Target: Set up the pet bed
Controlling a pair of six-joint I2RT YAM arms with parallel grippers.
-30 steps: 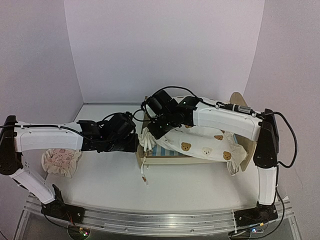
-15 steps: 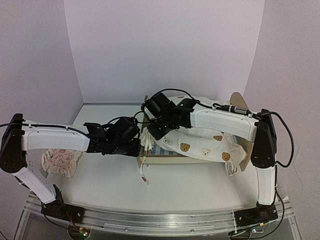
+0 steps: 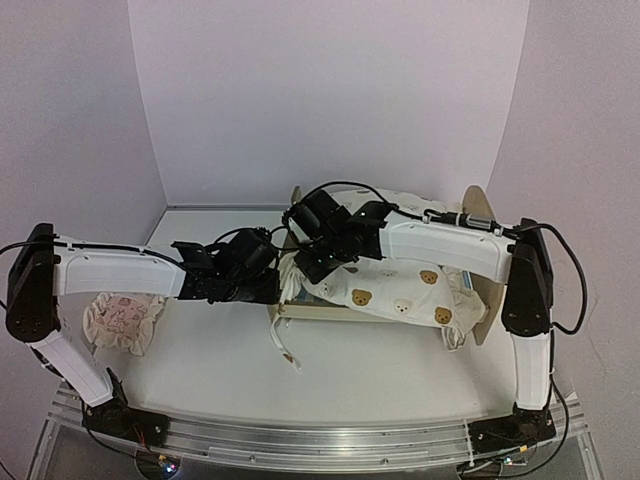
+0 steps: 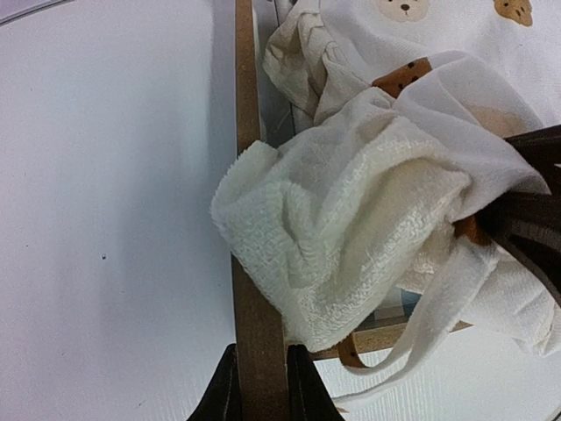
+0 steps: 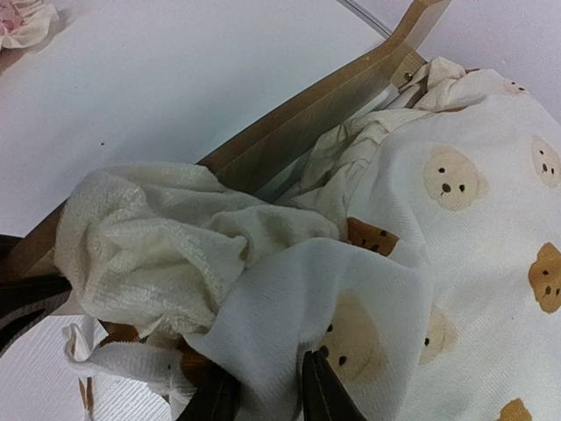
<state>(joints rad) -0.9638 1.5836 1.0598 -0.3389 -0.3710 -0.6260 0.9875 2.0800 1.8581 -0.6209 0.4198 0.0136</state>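
The pet bed (image 3: pixel 330 312), a light plywood frame, lies mid-table under the cream bear-print quilt (image 3: pixel 400 290); its rounded headboard (image 3: pixel 480 215) sticks up at the right. My left gripper (image 3: pixel 272 290) sits at the bed's left end. In the left wrist view it (image 4: pixel 260 386) is shut on the edge of the footboard (image 4: pixel 247 132), one finger on each face. My right gripper (image 3: pixel 305 272) hovers over the bunched quilt corner beside the footboard. Seen from the right wrist, it (image 5: pixel 267 395) stands open with a fold of quilt (image 5: pixel 456 263) lying between its fingers.
The small pinkish ruffled pillow (image 3: pixel 120 322) lies on the table at the left, below my left arm. A quilt tie (image 3: pixel 283 345) trails onto the table in front of the footboard. The white backdrop walls close in the back and sides.
My left gripper moved right to the footboard and closed on it. My right gripper's jaws parted on the quilt corner, and the quilt sank lower over the bed.
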